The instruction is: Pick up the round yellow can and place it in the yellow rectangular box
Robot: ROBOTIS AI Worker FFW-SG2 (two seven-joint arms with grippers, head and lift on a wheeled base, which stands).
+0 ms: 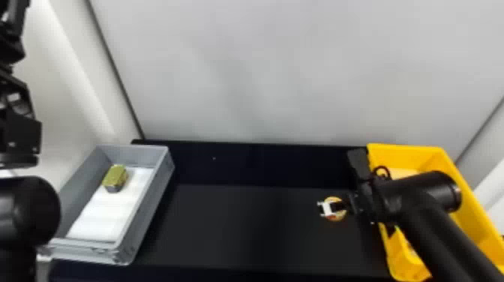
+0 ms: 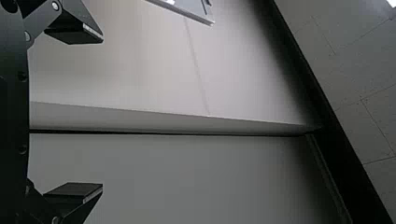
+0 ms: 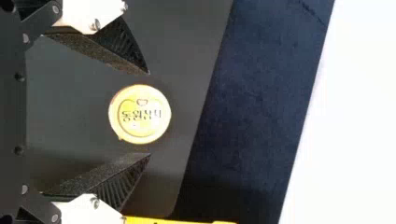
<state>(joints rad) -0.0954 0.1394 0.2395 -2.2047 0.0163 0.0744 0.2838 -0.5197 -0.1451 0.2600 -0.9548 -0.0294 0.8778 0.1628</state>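
Standing apart, the two fingers of the right gripper [image 1: 330, 207] are open, and nothing is gripped in them. The round yellow can [image 3: 140, 125] rests on the desk [image 1: 240, 228] with its lid turned up. In the right wrist view it appears at the level of the fingertips and between their two lines, with a gap visible to each side; how high the gripper is above it, I cannot tell.

Outward from there, the can sits in the right part of the desk, nearer to the right edge than to the left one. Just beside it on the right is the wall of the yellow rectangular box [image 1: 461, 182], and the right arm [image 1: 427, 210] passes over this box. To the left of the can, a wide dark stretch of desk reaches until the grey box [image 1: 144, 210] at the left edge. Behind the far edge rises a pale panel [image 1: 262, 75].

Inside the grey box there is a white liner [image 1: 108, 213], and a gold-green block-shaped can [image 1: 115, 177] sits close to its far left corner. The left gripper [image 1: 20, 129] is up at the left side of the head view, with its fingers apart and holding nothing.
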